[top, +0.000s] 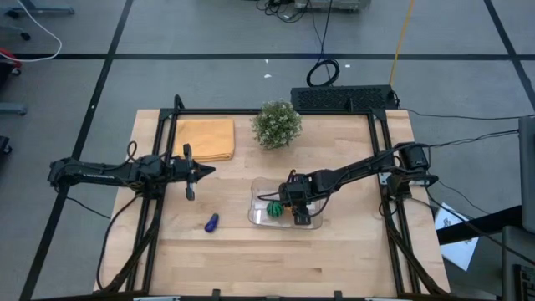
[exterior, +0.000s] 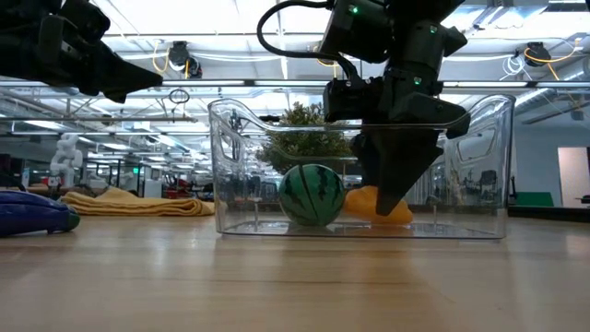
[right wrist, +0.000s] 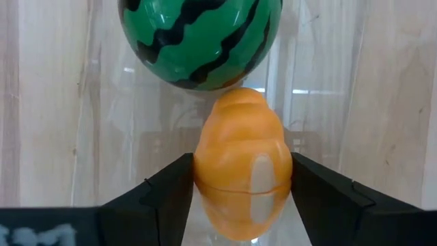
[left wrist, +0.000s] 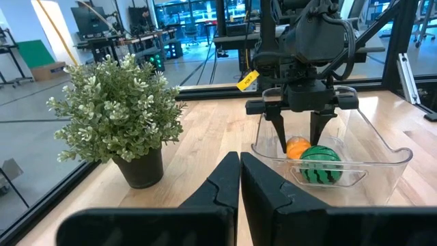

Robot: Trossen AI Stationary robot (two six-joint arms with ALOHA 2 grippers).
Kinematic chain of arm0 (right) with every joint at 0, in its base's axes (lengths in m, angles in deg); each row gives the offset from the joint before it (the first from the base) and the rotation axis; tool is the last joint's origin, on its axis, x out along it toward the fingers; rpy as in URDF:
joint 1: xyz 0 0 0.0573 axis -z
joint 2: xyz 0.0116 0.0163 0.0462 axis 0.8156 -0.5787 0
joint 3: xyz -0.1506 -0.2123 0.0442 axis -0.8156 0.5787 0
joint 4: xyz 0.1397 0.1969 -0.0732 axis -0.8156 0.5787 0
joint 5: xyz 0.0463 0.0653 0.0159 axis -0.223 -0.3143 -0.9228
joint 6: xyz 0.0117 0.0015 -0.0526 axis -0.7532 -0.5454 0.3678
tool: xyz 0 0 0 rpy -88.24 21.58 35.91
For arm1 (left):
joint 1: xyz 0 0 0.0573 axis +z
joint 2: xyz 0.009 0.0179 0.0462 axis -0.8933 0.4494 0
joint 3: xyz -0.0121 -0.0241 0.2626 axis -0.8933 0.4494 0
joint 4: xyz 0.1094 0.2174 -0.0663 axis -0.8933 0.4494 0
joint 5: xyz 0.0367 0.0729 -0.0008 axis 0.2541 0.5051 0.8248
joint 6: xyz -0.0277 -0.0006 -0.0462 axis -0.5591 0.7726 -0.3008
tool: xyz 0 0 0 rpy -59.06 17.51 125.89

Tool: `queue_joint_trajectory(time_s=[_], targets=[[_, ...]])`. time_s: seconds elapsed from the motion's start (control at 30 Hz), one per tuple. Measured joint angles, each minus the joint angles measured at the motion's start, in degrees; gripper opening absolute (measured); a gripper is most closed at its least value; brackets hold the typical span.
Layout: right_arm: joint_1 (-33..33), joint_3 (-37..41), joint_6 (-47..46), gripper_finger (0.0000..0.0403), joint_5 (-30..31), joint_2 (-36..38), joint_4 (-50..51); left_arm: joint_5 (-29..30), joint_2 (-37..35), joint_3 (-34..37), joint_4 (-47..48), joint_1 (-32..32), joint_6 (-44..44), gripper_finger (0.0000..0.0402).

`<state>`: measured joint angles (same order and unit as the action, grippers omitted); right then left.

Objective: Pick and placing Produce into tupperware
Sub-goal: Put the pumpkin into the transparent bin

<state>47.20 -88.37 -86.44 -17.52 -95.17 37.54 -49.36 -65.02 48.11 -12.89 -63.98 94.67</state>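
The clear tupperware (top: 256, 191) sits mid-table. The striped green ball (right wrist: 201, 37) and the orange piece (right wrist: 239, 171) lie on its floor, touching each other. My right gripper (top: 294, 206) reaches down into the tub and is part open around the orange piece. The purple piece (top: 211, 221) lies on the table left of the tub. My left gripper (top: 197, 171) hovers shut over the table's left half, beyond the purple piece and touching nothing. My right gripper straddles the orange piece with its two fingers (right wrist: 171, 195), one on each of its long sides (right wrist: 205, 181). It comes from above, pointing down into the tub. The orange piece rests on the tub floor (exterior: 373, 207) beside the green ball.
A potted plant (top: 277, 124) stands at the far side, just beyond the tub. A folded yellow-orange cloth (top: 205, 138) lies at the far left. Black frame rails run along both table sides. Bare wood lies along the near edge.
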Motion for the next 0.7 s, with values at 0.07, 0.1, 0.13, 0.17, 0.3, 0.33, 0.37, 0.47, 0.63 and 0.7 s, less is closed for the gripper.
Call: queue_joint_trajectory(time_s=[0.07, 0.1, 0.13, 0.17, 0.3, 0.33, 0.37, 0.47, 0.63, 0.7], targets=[[0.0, 0.0, -0.04, 0.0225, -0.07, 0.0, 0.04, 0.0, -0.01, 0.0, 0.01, 0.01, -0.02, 0.0019], [0.0, 0.0, -0.17, 0.0228, -0.11, 0.0, 0.04, 0.0, -0.02, 0.0, 0.02, 0.01, -0.02, 0.0019], [0.02, 0.0, -0.24, 0.023, -0.13, 0.0, 0.03, 0.0, 0.0, 0.0, 0.02, 0.02, -0.02, 0.0019], [0.02, 0.0, -0.25, 0.0232, -0.13, 0.0, 0.03, 0.0, -0.01, 0.0, 0.02, 0.02, -0.02, 0.0019], [0.04, 0.0, -0.9, 0.024, -0.11, 0.04, 0.04, 0.0, -0.01, 0.0, 0.02, 0.01, -0.11, 0.0019], [0.04, 0.0, -0.92, 0.0241, -0.11, 0.04, 0.06, 0.0, -0.01, 0.0, 0.02, 0.02, -0.13, 0.0019], [0.04, 0.0, -0.92, 0.0242, -0.11, 0.04, 0.06, 0.0, -0.01, 0.0, 0.02, 0.02, -0.15, 0.0019], [0.04, 0.0, -0.92, 0.0242, -0.11, 0.04, 0.04, 0.0, -0.02, 0.0, 0.02, 0.0, -0.17, 0.0019], [0.04, -0.1, -0.41, 0.0242, -0.18, 0.09, 0.0, 0.0, -0.01, 0.0, 0.02, 0.02, -0.22, 0.0019], [0.04, -0.45, -0.44, 0.0242, -0.58, 0.2, 0.21, 0.0, -0.02, 0.0, 0.02, 0.0, -0.24, 0.0019]])
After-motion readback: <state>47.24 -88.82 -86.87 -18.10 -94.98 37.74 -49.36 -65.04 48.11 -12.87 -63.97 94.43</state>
